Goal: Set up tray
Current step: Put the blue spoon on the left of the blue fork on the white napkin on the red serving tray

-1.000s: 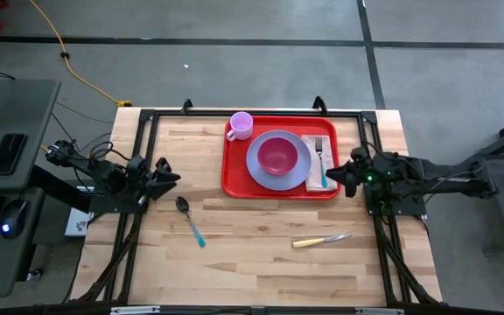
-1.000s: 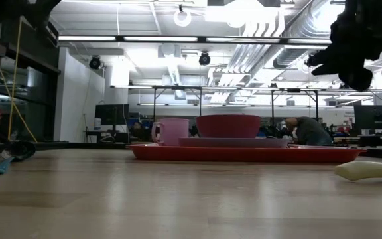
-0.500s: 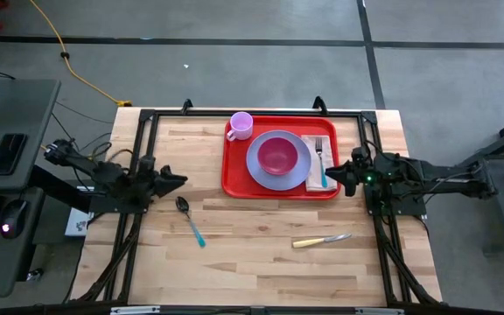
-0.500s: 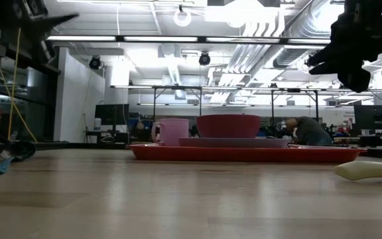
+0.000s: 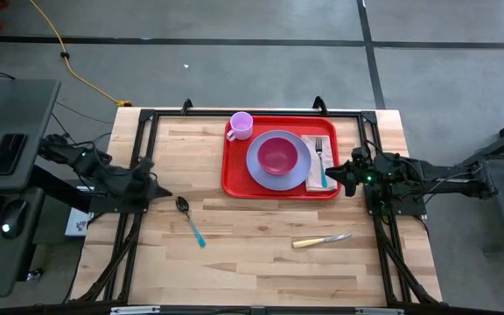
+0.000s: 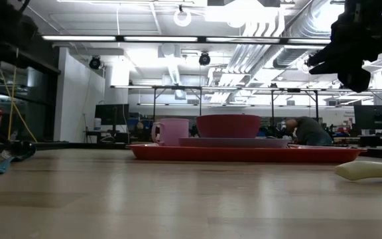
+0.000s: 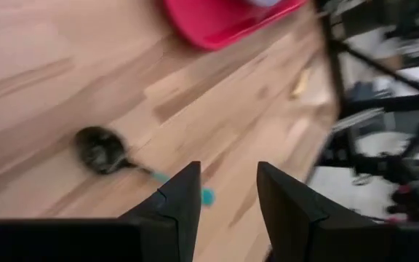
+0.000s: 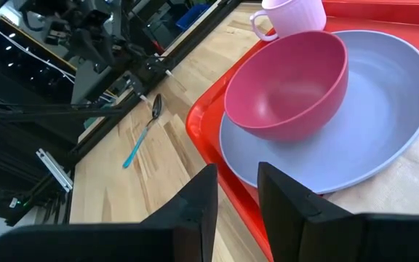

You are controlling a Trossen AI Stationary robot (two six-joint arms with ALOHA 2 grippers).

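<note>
wooden surface (image 5: 261, 254) first: nearest lie a knife (image 5: 320, 240) and a spoon (image 5: 189, 219), both not on the tray yet. left gripper (image 5: 153, 186) hangs by the spoon, fingers a little apart, empty. farther back, the red tray (image 5: 234, 179) has plate, bowl, cup, napkin and fork. right gripper (image 5: 343, 176) waits beside it, fingers narrow, empty.

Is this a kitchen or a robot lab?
Probably a robot lab or workshop: bare ceiling pipes, rows of work desks behind, and a tray set on a wooden table between robot arms.
</note>
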